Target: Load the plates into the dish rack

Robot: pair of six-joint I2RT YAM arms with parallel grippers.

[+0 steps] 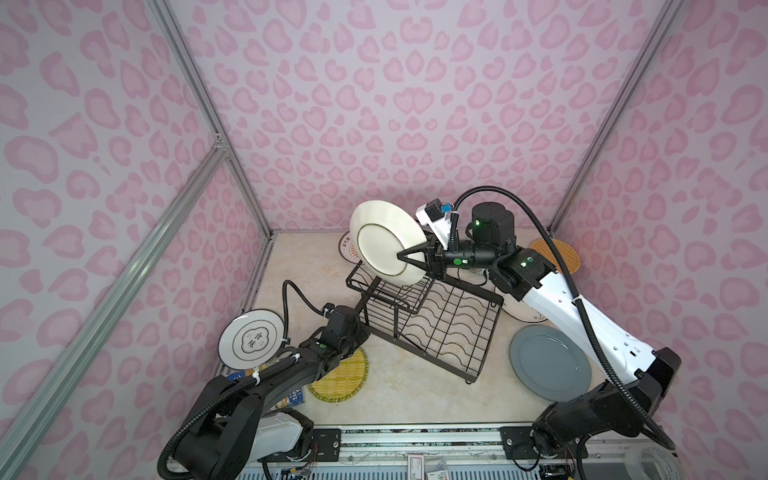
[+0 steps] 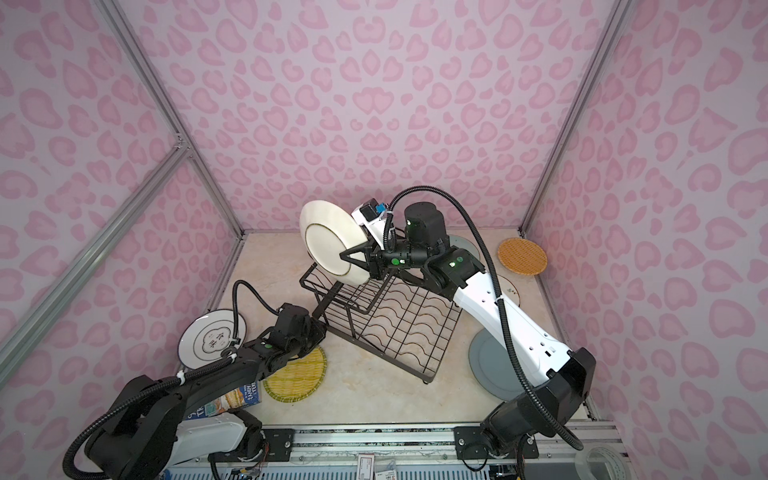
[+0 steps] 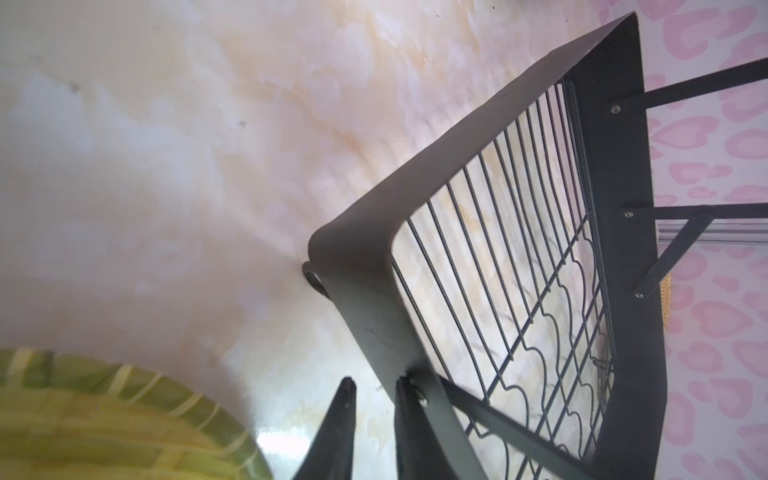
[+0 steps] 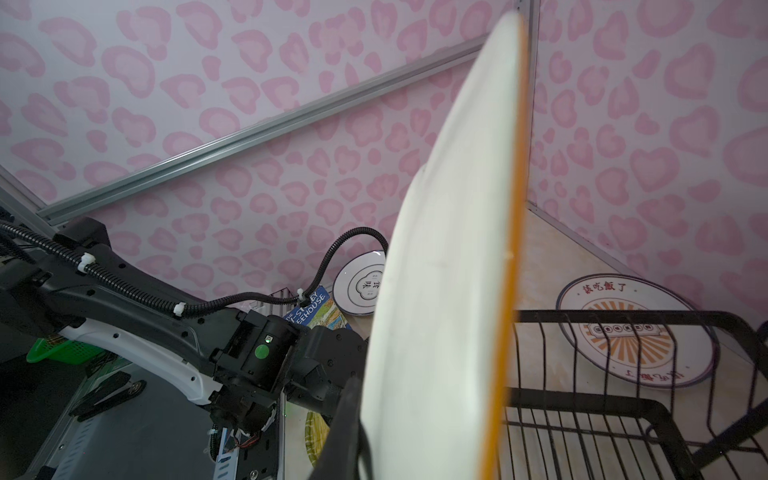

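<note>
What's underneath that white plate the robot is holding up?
The dish rack's raised basket tier, with no plates visible in it. The white plate hides part of a printed plate on the table behind it.

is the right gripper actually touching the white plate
Touching. In both top views the right gripper is shut on the white plate; the right wrist view shows a finger pressed against it.

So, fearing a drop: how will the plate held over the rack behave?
The plate looks glossy, so probably slippery in the right gripper's rim pinch. Held on edge, it may swing. Likely brittle against the wire rack.
</note>
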